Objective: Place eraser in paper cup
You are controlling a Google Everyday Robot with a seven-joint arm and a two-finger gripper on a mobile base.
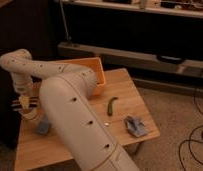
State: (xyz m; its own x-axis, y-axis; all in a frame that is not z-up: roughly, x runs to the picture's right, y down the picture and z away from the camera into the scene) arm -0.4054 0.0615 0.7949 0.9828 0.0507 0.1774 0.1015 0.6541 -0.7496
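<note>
Camera view | end effector (pixel 24 103) over table's (pixel 135 102) left edge, above paper cup (pixel 30 115)

The arm (pixel 70 107) is smooth cream-white with small dark holes, ending in a dark-fingered end effector (pixel 22 104).

Dim warm light; gripper (pixel 23 103) blurred, shadowed.

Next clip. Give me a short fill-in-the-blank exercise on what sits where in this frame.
1. The gripper hangs over the table's ____ side in the picture.
2. The orange bin stands at the ____ edge of the wooden table.
3. The thin green object lies on the ____.

Missing words: left; far; table
</note>
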